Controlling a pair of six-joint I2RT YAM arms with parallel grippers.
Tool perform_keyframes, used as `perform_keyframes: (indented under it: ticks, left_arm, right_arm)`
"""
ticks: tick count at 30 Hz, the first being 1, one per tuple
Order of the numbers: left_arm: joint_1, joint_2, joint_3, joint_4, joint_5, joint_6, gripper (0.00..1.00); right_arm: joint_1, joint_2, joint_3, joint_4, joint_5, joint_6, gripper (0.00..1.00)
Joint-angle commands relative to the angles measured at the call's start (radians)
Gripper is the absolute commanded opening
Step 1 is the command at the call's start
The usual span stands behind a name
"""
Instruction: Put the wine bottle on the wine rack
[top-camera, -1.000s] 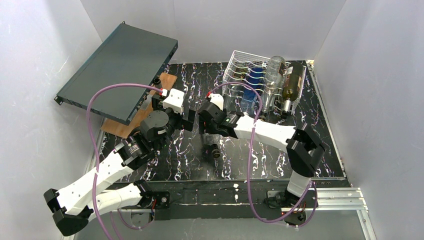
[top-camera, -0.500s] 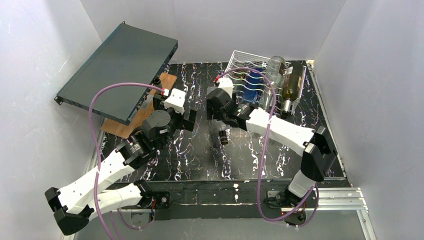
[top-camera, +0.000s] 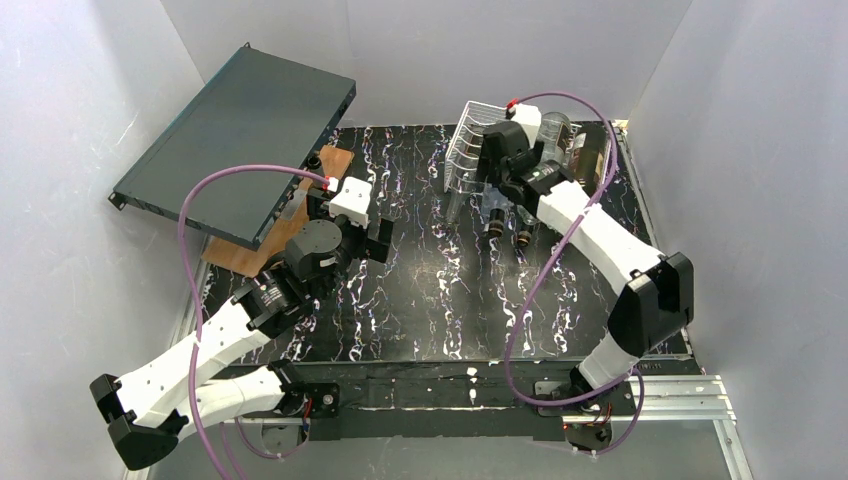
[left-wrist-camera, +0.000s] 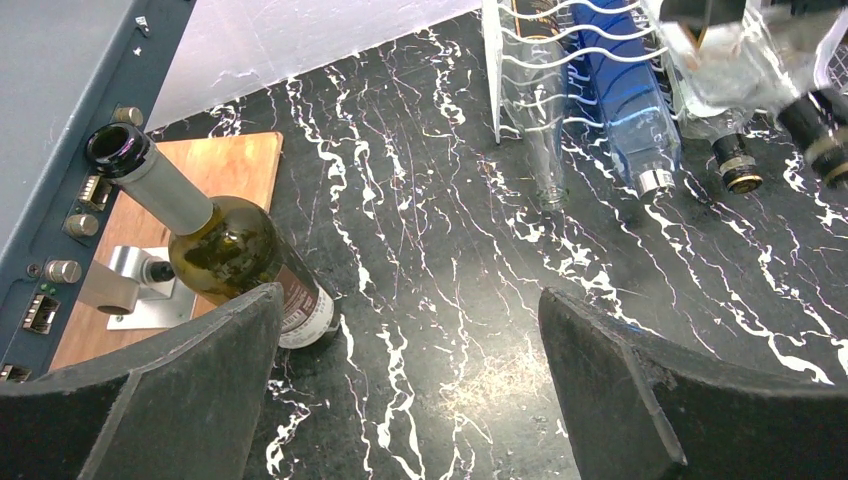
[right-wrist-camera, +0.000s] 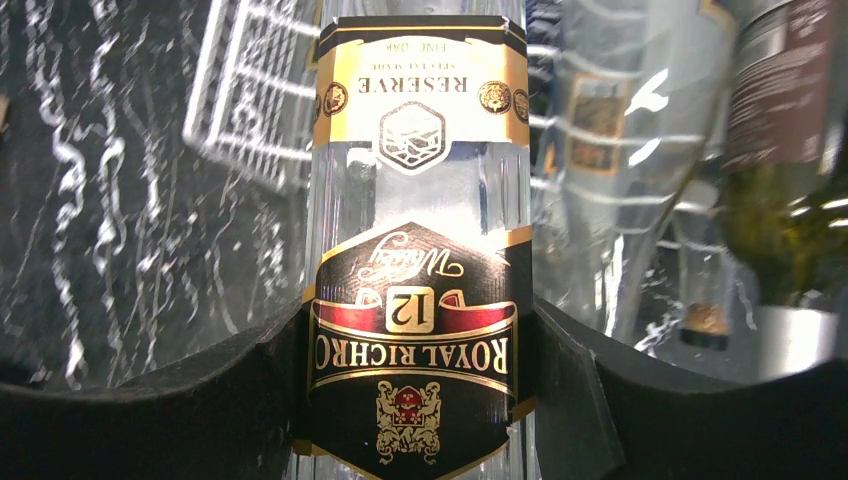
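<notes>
Right gripper (right-wrist-camera: 420, 375) pinching clear bottle (right-wrist-camera: 420, 150) across its black-and-gold label, bottle at white wine rack (top-camera: 468, 140), still held in the air above it, left gripper (left-wrist-camera: 405, 375) spread wide, near green bottle (left-wrist-camera: 225, 255) beside wooden board (left-wrist-camera: 215, 165)

Top external view looks down from behind the arm bases over the worktop (top-camera: 440, 300), left wrist view faces forward low above it, right wrist view sits close on a clear bottle (right-wrist-camera: 415, 250); all three share the wine rack (top-camera: 463, 150).
</notes>
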Motion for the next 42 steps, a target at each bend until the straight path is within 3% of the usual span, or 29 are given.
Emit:
perform_keyframes:
  ticks: [1,15,24,37,42]
  left_arm:
    - [0.005,-0.006,-0.006,0.009,-0.022,-0.009,0.98]
    - [0.005,-0.005,-0.005,0.009,-0.032,-0.023,0.99]
    - [0.005,0.006,-0.004,0.008,-0.032,-0.024,0.99]
    - [0.005,0.010,-0.004,0.005,-0.029,-0.023,1.00]
    - [0.005,0.015,-0.002,0.003,-0.025,-0.024,0.99]
  right_arm:
    - [-0.050,0.033,0.149,0.151,0.085,-0.061,0.01]
    - [-0.123,0.322,0.368,0.188,0.170,-0.097,0.01]
    - [-0.156,0.377,0.364,0.253,0.182,-0.147,0.01]
    - [-0.173,0.425,0.391,0.226,0.129,-0.156,0.58]
    - [-0.173,0.436,0.404,0.210,0.095,-0.170,0.71]
